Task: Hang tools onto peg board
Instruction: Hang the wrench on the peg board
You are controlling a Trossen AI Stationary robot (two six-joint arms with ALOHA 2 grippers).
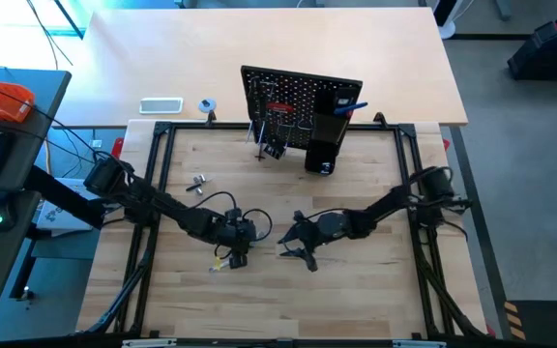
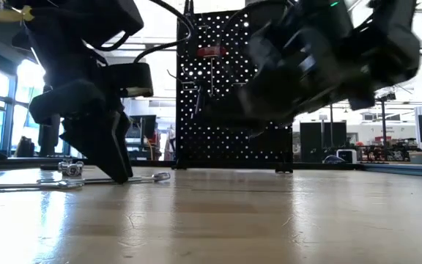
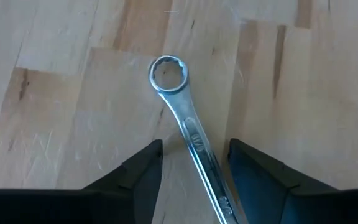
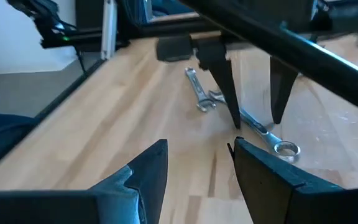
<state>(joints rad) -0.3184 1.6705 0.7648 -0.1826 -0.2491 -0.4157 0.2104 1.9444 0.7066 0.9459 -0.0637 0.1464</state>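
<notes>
A silver wrench (image 3: 191, 134) lies flat on the wooden table, its ring end (image 3: 168, 73) pointing away from my left gripper (image 3: 194, 146). That gripper stands open over the wrench's shaft, pointing steeply down, one finger on each side. My right gripper (image 4: 199, 144) is open with nothing between its fingers. It hovers a little to the right of the left gripper (image 1: 235, 246) and faces it and the wrench (image 4: 260, 130). The peg board (image 1: 298, 97) stands upright at the table's far side, with a red-handled tool (image 1: 278, 106) and a blue-handled tool (image 1: 353, 104) on it. My left gripper comes from above at a slant, its open fingers (image 3: 253, 171) astride the middle of the wrench's shaft (image 3: 213, 186). The wrench lies flat on the table. I cannot tell whether a finger touches the shaft.
A second small silver tool (image 1: 197, 184) lies on the table to the far left of the grippers. A tall black box holder (image 1: 322, 145) stands against the peg board's right part. Black frame rails (image 1: 158, 174) run along the table's sides. Bare wood lies near the front edge.
</notes>
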